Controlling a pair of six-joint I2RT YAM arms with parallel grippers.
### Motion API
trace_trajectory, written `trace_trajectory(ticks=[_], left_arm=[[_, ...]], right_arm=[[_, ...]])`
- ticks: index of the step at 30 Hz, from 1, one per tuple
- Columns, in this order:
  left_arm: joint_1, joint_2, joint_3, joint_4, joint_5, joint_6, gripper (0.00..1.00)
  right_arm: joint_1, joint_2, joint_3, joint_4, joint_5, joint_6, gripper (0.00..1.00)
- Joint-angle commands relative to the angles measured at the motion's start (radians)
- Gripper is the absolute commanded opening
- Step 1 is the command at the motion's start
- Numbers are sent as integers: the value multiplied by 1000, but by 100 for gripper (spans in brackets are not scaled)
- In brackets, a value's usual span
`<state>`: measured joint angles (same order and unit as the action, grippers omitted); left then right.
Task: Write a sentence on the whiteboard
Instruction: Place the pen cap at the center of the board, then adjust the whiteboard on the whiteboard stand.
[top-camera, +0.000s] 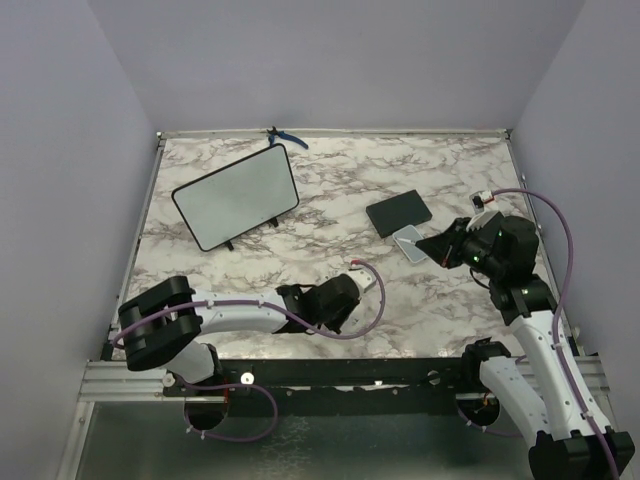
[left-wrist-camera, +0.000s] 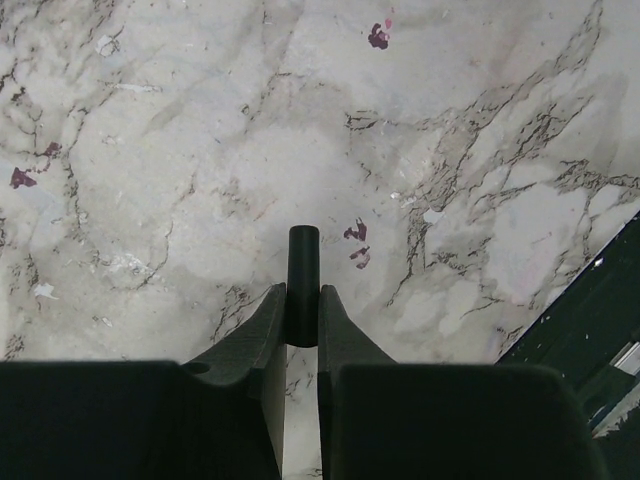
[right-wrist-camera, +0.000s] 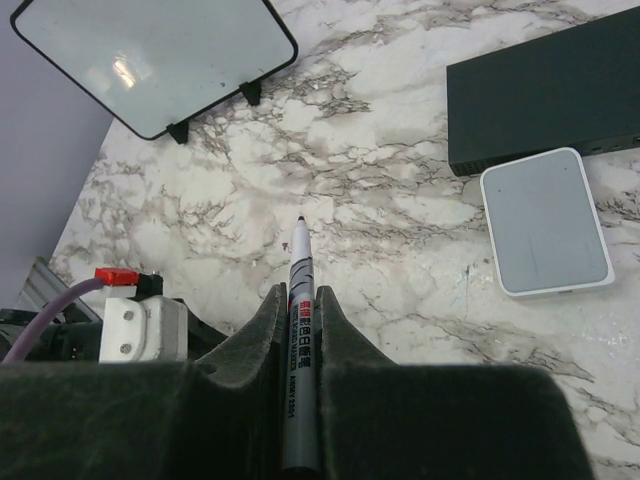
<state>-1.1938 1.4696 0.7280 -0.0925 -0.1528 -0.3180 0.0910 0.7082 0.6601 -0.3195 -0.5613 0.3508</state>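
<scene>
The whiteboard (top-camera: 237, 197) stands tilted on its small feet at the back left. Its face (right-wrist-camera: 150, 55) is blank, and no sentence shows on it. My right gripper (right-wrist-camera: 301, 295) is shut on a white-barrelled marker (right-wrist-camera: 299, 255), whose bare black tip points toward the board. In the top view this gripper (top-camera: 437, 246) hovers at the right, beside the eraser. My left gripper (left-wrist-camera: 302, 290) is shut on a short black marker cap (left-wrist-camera: 303, 260), low over the marble near the front edge (top-camera: 340, 300).
A flat black pad (top-camera: 398, 212) lies right of centre, with a pale grey eraser block (top-camera: 410, 243) at its near corner. A blue-handled tool (top-camera: 287, 136) lies by the back wall behind the board. Walls close in the marble table (top-camera: 330, 180).
</scene>
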Motion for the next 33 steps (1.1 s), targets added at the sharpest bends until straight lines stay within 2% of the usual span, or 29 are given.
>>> trace_trajectory(ticks=[1,5,8,10,11,15,21,26,33], left_arm=[[-9,18,5,8,-31,-24,20],[-8,38,7,-3,-29,-16,39],[-7,32,7,-10,-29,-20,64],[-4,7,13,-18,-33,-25,84],[4,-9,18,-22,-27,-28,89],[62,-95,49,-46,12,-28,94],[209,-173,160,-183,67,30,94],[399,-236,274,-264,72,101,95],[751,-288,375,-298,183,112,95]], right_arm=[[-3,4,-17,47,1,17,0],[-3,-2,-17,45,1,20,0],[-3,-16,-15,36,8,18,0],[-3,-23,-13,27,11,16,0],[-3,-26,-11,23,12,14,0],[-3,-32,-11,17,12,13,0],[-3,-32,-12,33,6,24,0],[-2,-30,-10,35,25,26,0],[-2,-54,-34,74,36,43,0]])
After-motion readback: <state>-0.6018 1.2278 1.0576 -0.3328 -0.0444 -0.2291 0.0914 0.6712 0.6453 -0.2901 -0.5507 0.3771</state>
